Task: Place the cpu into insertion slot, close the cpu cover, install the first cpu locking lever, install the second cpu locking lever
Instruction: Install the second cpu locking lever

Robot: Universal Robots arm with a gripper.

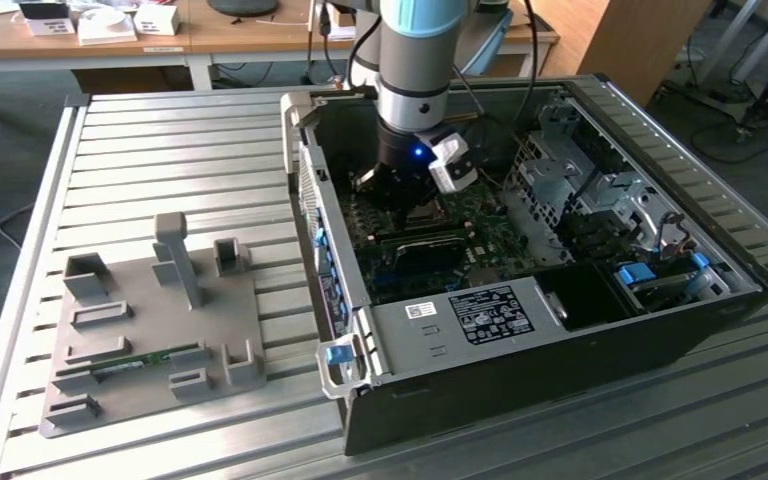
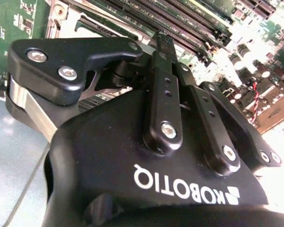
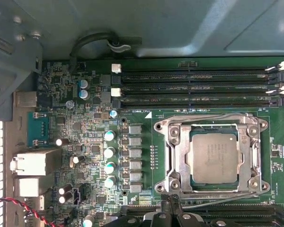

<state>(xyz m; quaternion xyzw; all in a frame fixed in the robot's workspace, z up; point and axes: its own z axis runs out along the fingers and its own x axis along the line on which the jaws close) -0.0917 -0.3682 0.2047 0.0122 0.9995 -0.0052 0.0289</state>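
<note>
First wrist view: cpu [image 3: 214,158] seated in insertion slot [image 3: 164,161], cpu cover [image 3: 177,160] down — gripper [image 3: 166,204] fingertips together, holding nothing, just beside.

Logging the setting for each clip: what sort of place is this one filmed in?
Probably a robotics lab or workshop. An opened black desktop computer case lies on a ribbed grey metal worktable, beside a grey moulded parts fixture, with light wooden desks behind. The arm's black claw hangs over the green motherboard.
</note>
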